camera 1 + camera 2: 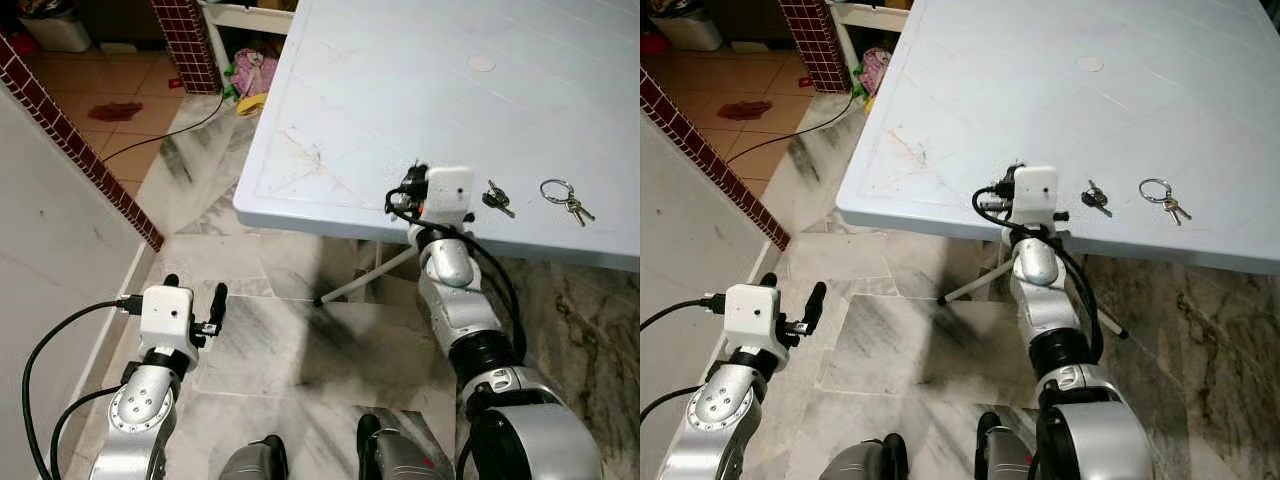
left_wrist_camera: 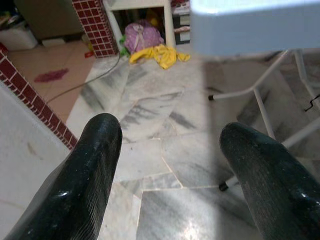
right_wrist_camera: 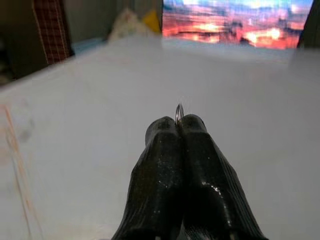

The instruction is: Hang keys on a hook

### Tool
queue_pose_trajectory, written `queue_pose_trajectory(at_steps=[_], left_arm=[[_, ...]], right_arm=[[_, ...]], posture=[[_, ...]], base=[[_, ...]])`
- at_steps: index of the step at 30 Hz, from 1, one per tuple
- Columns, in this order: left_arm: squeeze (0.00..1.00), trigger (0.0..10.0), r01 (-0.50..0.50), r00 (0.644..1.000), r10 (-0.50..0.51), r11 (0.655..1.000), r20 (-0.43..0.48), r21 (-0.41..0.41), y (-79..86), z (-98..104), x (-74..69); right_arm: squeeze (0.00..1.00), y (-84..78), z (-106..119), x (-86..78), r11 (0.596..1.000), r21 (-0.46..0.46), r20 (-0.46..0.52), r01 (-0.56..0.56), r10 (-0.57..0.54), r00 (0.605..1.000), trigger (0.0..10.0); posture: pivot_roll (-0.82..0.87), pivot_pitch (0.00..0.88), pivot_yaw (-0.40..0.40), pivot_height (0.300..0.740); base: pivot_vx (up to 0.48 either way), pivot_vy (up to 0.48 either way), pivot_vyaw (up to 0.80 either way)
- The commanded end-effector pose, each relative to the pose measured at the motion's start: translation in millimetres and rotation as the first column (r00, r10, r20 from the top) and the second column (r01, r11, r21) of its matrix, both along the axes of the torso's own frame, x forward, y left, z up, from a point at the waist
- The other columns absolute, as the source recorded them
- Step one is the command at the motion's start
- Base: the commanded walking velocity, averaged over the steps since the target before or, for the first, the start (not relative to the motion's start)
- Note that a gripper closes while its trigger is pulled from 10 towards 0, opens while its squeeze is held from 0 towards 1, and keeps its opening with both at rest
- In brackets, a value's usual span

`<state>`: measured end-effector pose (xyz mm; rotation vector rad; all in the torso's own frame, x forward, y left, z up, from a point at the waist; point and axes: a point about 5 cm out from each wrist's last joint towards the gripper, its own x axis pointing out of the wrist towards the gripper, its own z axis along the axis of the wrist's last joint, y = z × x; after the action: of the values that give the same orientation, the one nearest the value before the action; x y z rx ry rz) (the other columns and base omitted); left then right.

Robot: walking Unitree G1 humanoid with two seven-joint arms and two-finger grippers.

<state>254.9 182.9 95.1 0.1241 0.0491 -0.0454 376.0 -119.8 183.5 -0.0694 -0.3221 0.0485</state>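
Low on the left, over the marble floor (image 1: 280, 340): left gripper (image 1: 195, 288), fingers spread wide, nothing between them, idle.

Further right, at the near edge of the white plastic table (image 1: 350, 100): right gripper (image 3: 178, 122), fingers pressed together with a thin metal key ring (image 3: 179, 112) pinched at the very tips, only its upper arc poking out. Impossible to tell from the wrist view what hangs on that ring below the fingers.

Just right of that wrist, lying flat on the tabletop: a small bunch of dark-headed keys (image 1: 497, 198). Further right again, apart from them: a bright steel split ring with brass-coloured keys (image 1: 566, 198) fanned off one side.

Probably the lifting step. A shallow pinch, so best done slowly: raise straight up off the table, keep the squeeze firm, avoid swinging. Leave most of the ring's loop free beyond the fingertips, for threading over a hook later. Check the grip before turning from the table.
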Motion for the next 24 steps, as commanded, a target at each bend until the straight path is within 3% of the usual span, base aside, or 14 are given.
queue_pose_trajectory(at_steps=[1, 7, 8, 9, 13, 24], left_arm=[[0.00, 10.0, -0.024, 1.000, 0.024, 1.000, -0.020, 0.010, 4.2, -6, -2.4], [0.00, 10.0, -0.077, 0.996, 0.076, 0.997, 0.037, 0.022, 7.8, 2, 8.0], [0.00, 10.0, -0.087, 0.995, 0.086, 0.996, 0.041, 0.015, 9.3, 3, 10.4], [0.00, 10.0, -0.089, 0.995, 0.088, 0.996, 0.042, 0.013, 9.5, 3, 11.2], [0.00, 10.0, -0.097, 0.994, 0.096, 0.995, 0.046, 0.010, 9.1, 1, 13.9], [0.00, 10.0, -0.139, 0.990, 0.139, 0.990, 0.018, -0.017, 12.0, -10, 12.4]], right_arm=[[0.00, 3.8, -1, -3.4, 1.000, -0.014, 0.010, -0.012, 0.013, 1.000, 0.0], [0.00, 6.9, -1, -12.4, 0.999, -0.043, 0.042, -0.028, 0.030, 0.999, 0.0], [0.00, 10.0, -1, -17.5, 0.997, -0.058, 0.049, -0.048, 0.050, 0.998, 5.9], [0.00, 11.7, -1, -20.6, 0.996, -0.072, 0.056, -0.057, 0.061, 0.997, 10.0], [0.00, 20.3, -2, -30.8, 0.989, -0.112, 0.070, -0.098, 0.106, 0.992, 10.0], [0.00, 41.2, -5, -47.5, 0.972, -0.166, 0.061, -0.167, 0.179, 0.982, 10.0]], posture=[[0.05, 0.221, 0.039, 0.740], [0.03, 0.204, 0.045, 0.740], [0.03, 0.199, 0.046, 0.740], [0.02, 0.193, 0.047, 0.740], [0.01, 0.181, 0.045, 0.740], [-0.01, 0.163, 0.044, 0.740]], base=[[0.000, 0.000, 0.00], [0.000, 0.000, 0.00], [0.000, 0.000, 0.00], [0.000, 0.000, 0.00], [0.000, 0.000, 0.15], [0.000, 0.000, 0.80]])
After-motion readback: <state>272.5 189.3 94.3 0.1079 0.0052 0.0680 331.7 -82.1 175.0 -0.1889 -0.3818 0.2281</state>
